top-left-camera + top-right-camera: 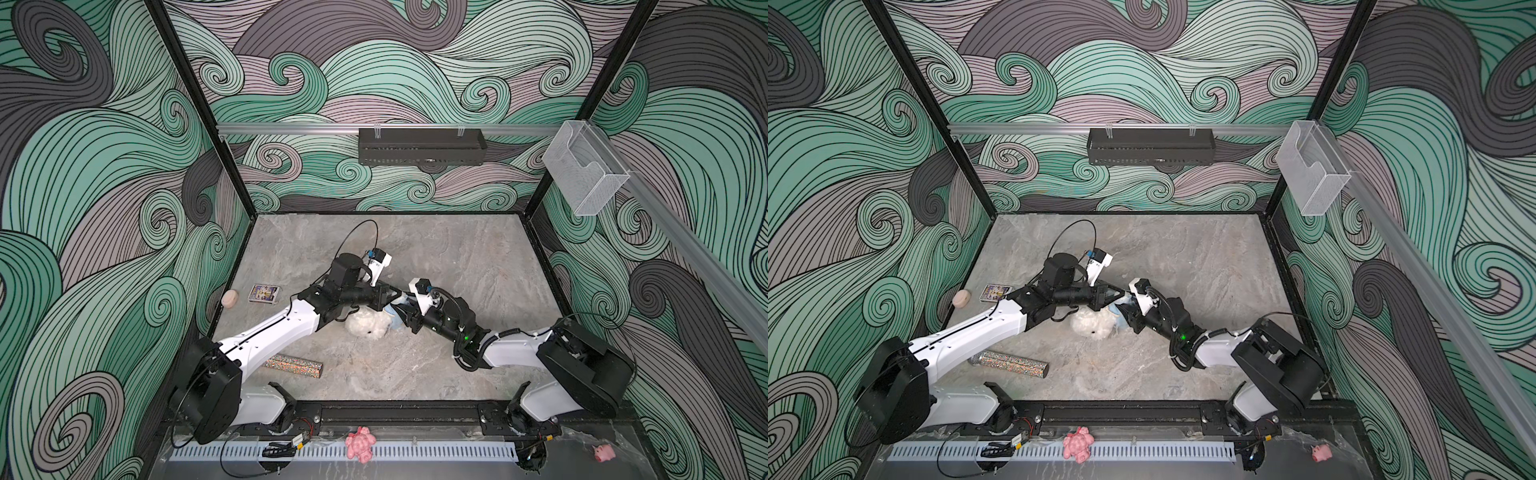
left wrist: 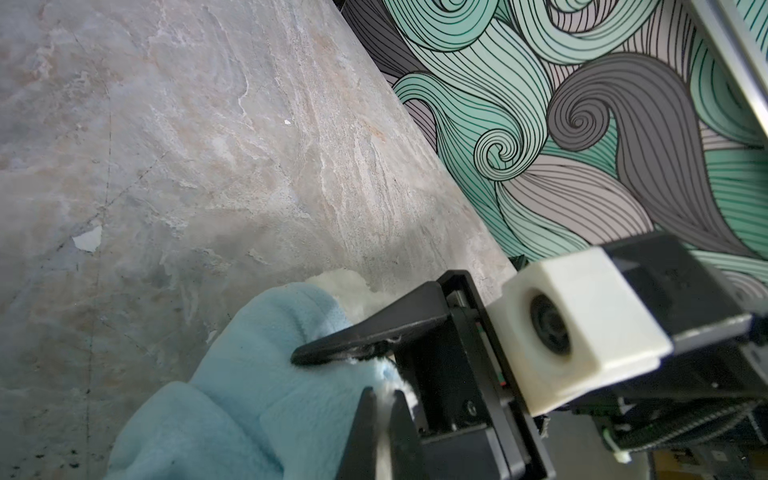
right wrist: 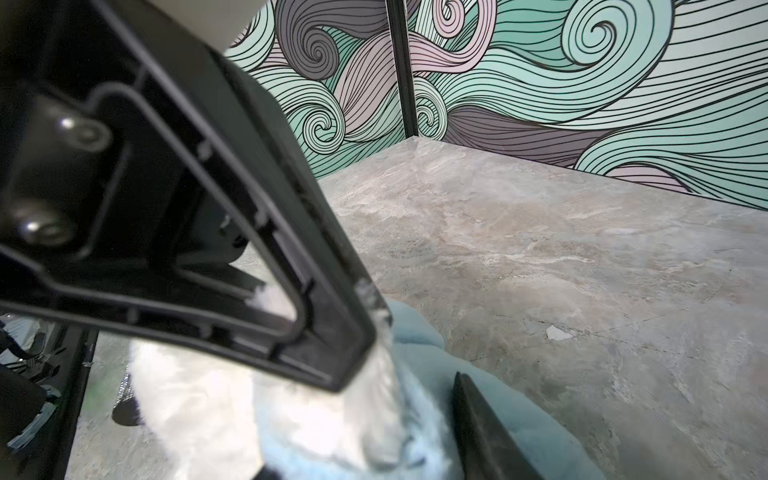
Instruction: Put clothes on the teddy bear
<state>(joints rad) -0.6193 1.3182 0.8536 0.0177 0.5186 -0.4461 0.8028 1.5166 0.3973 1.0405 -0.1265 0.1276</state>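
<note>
Stone-look tabletop (image 1: 457, 257) carries teddy bear (image 1: 368, 326), glitter tube (image 1: 297, 365), card box (image 1: 264, 294).

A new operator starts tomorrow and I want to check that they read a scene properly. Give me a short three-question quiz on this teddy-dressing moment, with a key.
1. True or false: the left gripper is shut on white fur of the teddy bear.
2. What colour is the garment on the bear? A pink, B light blue, C black.
3. Name the long thing lying on the table beside the left arm.
Key: 1 true. 2 B. 3 the glittery tube.
</note>
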